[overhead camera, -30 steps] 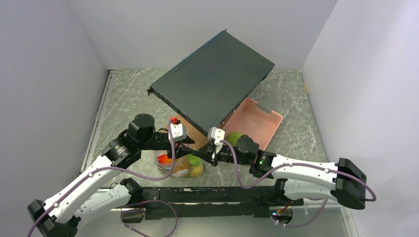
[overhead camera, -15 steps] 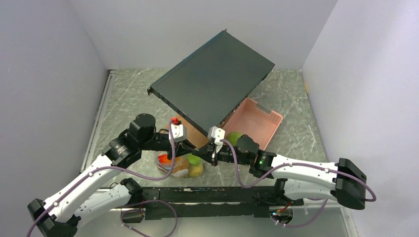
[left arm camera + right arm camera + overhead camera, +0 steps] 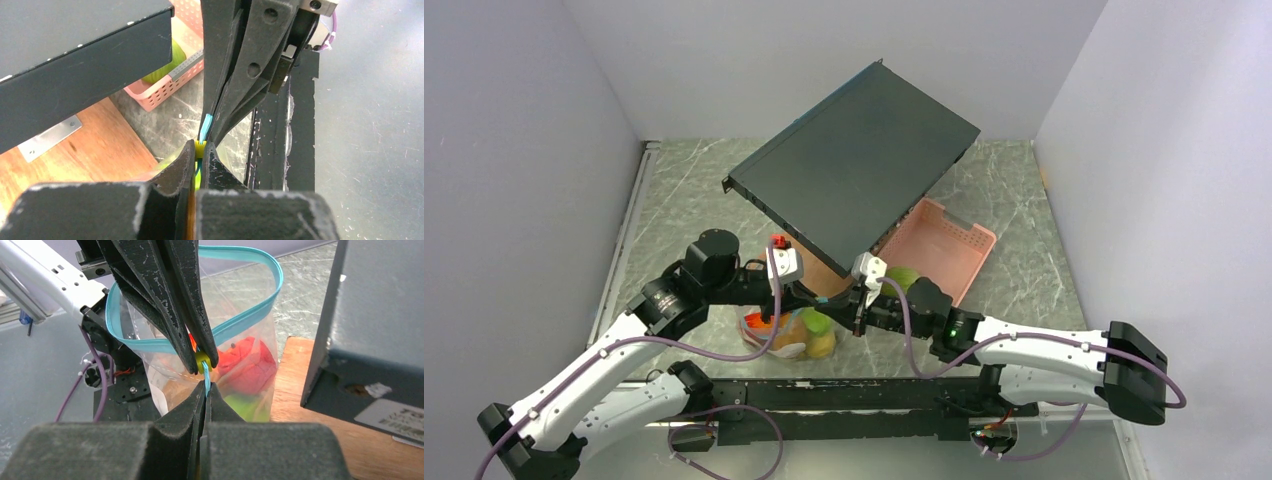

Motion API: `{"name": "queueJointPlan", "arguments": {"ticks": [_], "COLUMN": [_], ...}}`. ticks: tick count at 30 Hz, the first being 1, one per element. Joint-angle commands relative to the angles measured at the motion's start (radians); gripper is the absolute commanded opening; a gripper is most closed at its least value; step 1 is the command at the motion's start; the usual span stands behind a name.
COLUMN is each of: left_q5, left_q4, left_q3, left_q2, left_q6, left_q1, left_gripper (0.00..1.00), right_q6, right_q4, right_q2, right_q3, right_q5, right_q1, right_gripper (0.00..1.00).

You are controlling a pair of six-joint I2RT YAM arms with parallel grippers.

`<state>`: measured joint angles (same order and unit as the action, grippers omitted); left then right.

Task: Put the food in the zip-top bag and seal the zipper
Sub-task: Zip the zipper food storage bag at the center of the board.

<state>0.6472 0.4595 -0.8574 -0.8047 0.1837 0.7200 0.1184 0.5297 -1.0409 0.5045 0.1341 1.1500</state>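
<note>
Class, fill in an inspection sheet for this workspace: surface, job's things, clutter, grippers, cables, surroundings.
Surface: grey marbled table; wooden board under the dark flat case.
Job's things: zip-top bag upright, mouth open; red and green food inside; green fruit in the pink tray.
Clutter: dark flat case overhangs the tray.
Grippers: left gripper shut on the yellow slider; right gripper shut on the zipper beside it.
Cables: purple cables along both arms.
Surroundings: pale walls on three sides.

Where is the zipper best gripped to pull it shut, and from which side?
At the yellow slider, where the teal zipper comes together. Pinch its flat sides, coming from the mouth side, clear of the food. The strip loops open beyond it, so the slider likely runs along it.
</note>
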Motion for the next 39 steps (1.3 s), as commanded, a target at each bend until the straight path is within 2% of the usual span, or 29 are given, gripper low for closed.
{"name": "queueJointPlan", "arguments": {"ticks": [1, 9, 15, 19, 20, 22, 35, 39], "left_q5": [-0.090, -0.129, -0.112, -0.096, -0.091, -0.085, -0.073, -0.074], "left_q4": [0.068, 0.154, 0.156, 0.149, 0.147, 0.147, 0.153, 0.162], "left_q3": [-0.057, -0.090, -0.086, -0.094, -0.098, -0.100, -0.095, -0.094], "left_q2": [0.017, 0.021, 0.049, 0.049, 0.049, 0.049, 0.054, 0.055], "left_q6": [-0.013, 0.008, 0.004, -0.002, -0.005, -0.008, -0.009, -0.006], "left_q1": [-0.005, -0.004, -0.004, -0.005, -0.005, -0.004, -0.005, -0.005], "left_gripper": [0.00, 0.00, 0.00, 0.00, 0.00, 0.00, 0.00, 0.00], "right_q6": [0.046, 0.055, -0.031, -0.038, -0.036, -0.040, -0.075, -0.095], "right_q4": [0.048, 0.027, -0.148, -0.198, -0.197, -0.205, -0.275, -0.305], "right_q2": [0.047, 0.103, 0.075, 0.040, 0.039, 0.038, -0.031, -0.063], "right_q3": [-0.031, -0.064, 0.033, 0.083, 0.087, 0.099, 0.230, 0.265], "right_q5": [-0.057, -0.057, 0.112, 0.133, 0.130, 0.132, 0.073, 0.075], "right_q1": [-0.002, -0.003, -0.003, -0.002, -0.003, -0.003, -0.004, -0.003], "right_gripper": [0.00, 0.00, 0.00, 0.19, 0.27, 0.32, 0.33, 0.24]}}
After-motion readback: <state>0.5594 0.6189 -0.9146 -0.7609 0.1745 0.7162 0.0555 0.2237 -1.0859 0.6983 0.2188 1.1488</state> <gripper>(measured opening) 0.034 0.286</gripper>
